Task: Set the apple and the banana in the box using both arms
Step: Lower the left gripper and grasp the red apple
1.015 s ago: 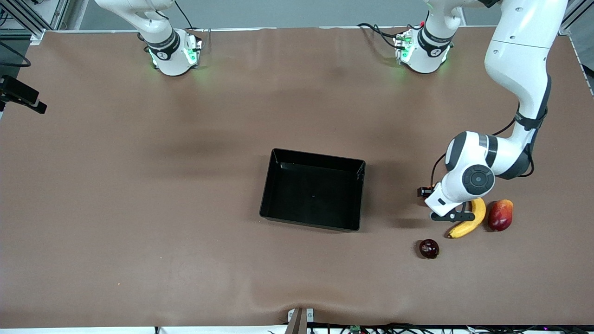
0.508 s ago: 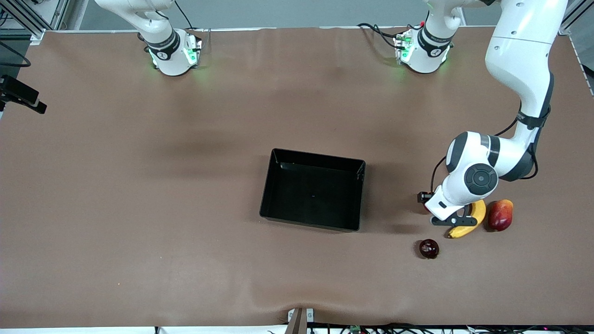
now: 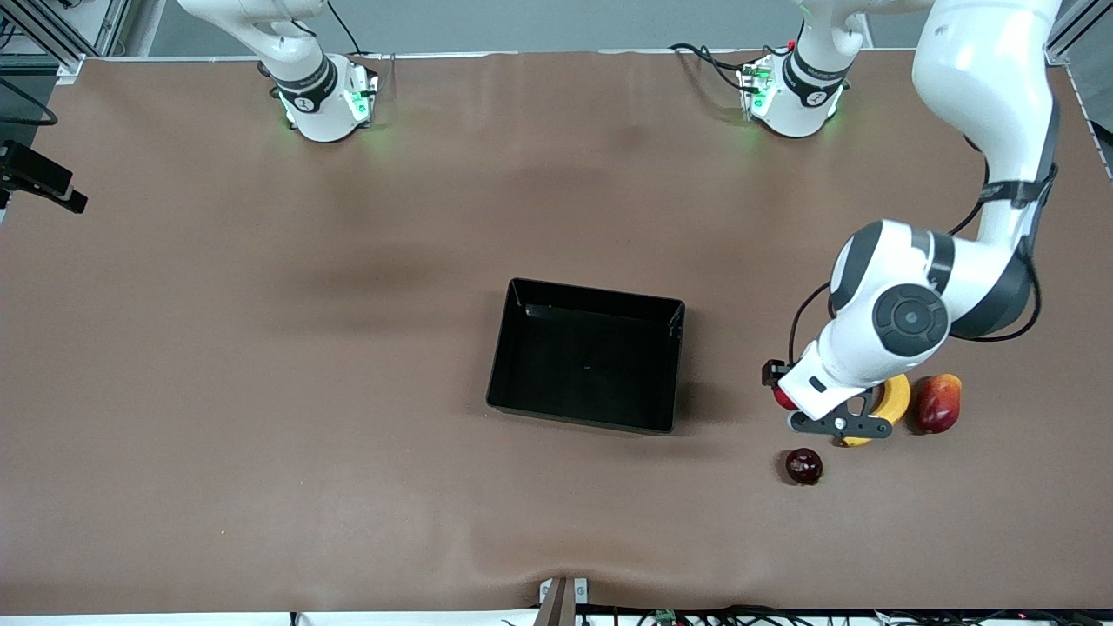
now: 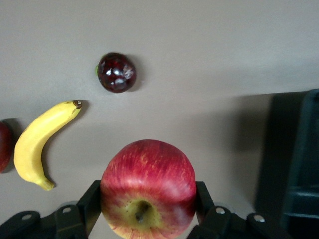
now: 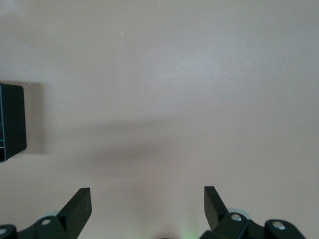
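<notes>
My left gripper (image 4: pixel 148 195) is shut on the apple (image 4: pixel 148 188), a red one with yellow streaks, held up over the table beside the banana. From the front only a red sliver of the apple (image 3: pixel 785 399) shows under the left hand. The yellow banana (image 3: pixel 896 398) (image 4: pixel 37 144) lies on the table, partly hidden by the left arm. The black box (image 3: pixel 591 300) (image 4: pixel 299 164) stands mid-table with nothing in it. My right gripper (image 5: pixel 148 199) is open over bare table, with a corner of the box (image 5: pixel 11 122) at the picture's edge.
A red-and-yellow fruit (image 3: pixel 937 402) (image 4: pixel 4 147) lies beside the banana on the side away from the left gripper. A dark maroon round fruit (image 3: pixel 803 466) (image 4: pixel 116 72) lies nearer the front camera. The right arm's base (image 3: pixel 322 96) and gripper show from the front.
The left arm has risen with the apple in its gripper and shifted slightly toward the box, covering more of the banana. The fruits on the table have not moved.
</notes>
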Controlling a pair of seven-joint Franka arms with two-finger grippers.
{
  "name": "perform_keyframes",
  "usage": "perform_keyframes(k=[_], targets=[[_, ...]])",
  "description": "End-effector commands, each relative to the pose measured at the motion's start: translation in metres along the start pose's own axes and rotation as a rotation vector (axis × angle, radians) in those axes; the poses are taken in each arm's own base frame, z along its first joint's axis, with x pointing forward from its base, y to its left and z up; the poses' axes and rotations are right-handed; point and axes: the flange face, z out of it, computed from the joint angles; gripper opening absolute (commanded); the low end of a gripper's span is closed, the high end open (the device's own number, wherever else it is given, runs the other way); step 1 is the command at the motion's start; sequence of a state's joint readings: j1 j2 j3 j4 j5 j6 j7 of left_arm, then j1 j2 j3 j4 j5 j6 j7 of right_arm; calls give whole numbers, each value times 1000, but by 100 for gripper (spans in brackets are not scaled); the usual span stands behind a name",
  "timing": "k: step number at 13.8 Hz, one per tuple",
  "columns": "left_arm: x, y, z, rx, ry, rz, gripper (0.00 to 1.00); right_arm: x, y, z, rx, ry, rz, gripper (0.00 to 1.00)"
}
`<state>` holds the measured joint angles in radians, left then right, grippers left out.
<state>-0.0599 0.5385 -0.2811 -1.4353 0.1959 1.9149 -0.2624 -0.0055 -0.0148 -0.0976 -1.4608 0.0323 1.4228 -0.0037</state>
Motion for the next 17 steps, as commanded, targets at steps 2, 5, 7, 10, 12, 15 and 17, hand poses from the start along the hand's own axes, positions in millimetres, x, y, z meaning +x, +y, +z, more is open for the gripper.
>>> perform_keyframes(k=[2,5,7,10,12,15,17], targets=[[0,18,-43,-80,8,-12,0,-1,1,-5,-5,10,7,100],[1,21,-55,-126,18,-23,0,-1,1,-5,-5,10,7,100],[2,26,-69,-149,35,-22,0,-1,1,-5,-5,10,7,100],[0,42,-77,-158,50,0,0,-1,1,-5,-5,10,7,100],[-2,49,-84,-165,56,10,0,-1,1,-5,-5,10,7,100],[0,61,-91,-176,75,27,0,-1,1,-5,-5,10,7,100],[-4,84,-96,-181,89,52,0,-1,1,-5,-5,10,7,100]])
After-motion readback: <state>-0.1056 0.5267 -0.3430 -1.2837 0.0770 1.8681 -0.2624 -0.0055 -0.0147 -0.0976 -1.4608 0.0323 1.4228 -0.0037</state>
